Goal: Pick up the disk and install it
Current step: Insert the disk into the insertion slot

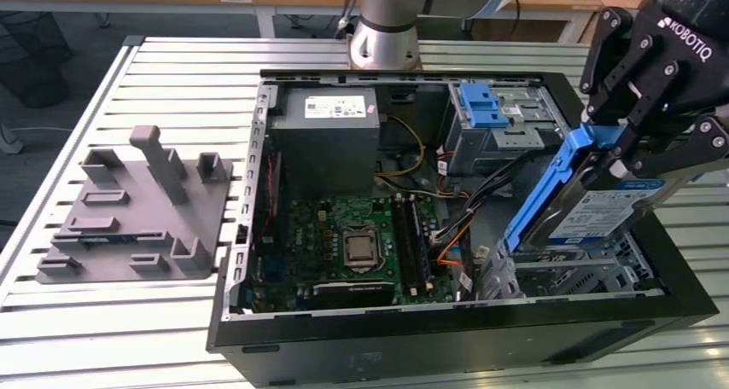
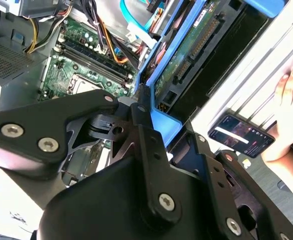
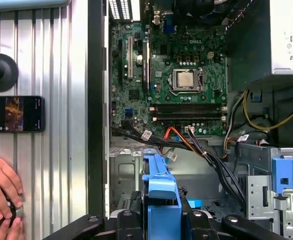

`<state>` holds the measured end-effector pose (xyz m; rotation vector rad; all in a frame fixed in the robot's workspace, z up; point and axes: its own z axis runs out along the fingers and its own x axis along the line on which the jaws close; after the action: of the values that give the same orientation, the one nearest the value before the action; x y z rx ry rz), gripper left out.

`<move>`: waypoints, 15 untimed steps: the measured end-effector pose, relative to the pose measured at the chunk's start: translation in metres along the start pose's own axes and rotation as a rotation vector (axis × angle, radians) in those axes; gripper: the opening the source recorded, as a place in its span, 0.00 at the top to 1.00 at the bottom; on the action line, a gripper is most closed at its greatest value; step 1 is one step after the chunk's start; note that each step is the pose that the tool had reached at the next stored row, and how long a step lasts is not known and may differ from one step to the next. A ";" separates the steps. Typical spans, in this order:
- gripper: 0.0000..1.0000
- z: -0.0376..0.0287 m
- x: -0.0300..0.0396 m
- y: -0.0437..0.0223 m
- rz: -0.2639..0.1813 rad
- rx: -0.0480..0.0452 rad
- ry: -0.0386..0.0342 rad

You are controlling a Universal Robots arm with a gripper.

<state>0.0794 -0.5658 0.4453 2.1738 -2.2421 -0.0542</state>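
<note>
The disk [image 1: 606,211], a silver drive with a white-and-blue label in a blue carrier frame [image 1: 545,193], hangs tilted over the metal drive cage [image 1: 569,274] at the exterior view's right front corner of the open computer case [image 1: 456,321]. My gripper [image 1: 638,154] is shut on its upper end. In the second wrist view the gripper [image 2: 136,107] clamps the blue frame [image 2: 161,122], and the disk's green circuit side [image 2: 186,55] faces the camera. In the first wrist view the blue frame [image 3: 161,185] juts out from between the fingers [image 3: 129,222], over the cage floor.
Inside the case sit a grey power-supply box [image 1: 324,133], the motherboard [image 1: 353,235], loose cables [image 1: 456,227] and a blue latch [image 1: 484,107]. A grey fixture block [image 1: 137,210] lies on the slatted table. A phone [image 3: 14,114] and a person's hand [image 3: 1,185] are beside the case.
</note>
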 end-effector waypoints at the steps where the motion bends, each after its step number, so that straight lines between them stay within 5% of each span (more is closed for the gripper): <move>1: 0.64 0.0004 0.0000 -0.0004 0.000 0.0000 0.0000; 15: 0.64 0.0121 0.0031 -0.0020 -0.002 0.0000 0.0000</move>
<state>0.0808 -0.5688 0.4330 2.1756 -2.2403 -0.0543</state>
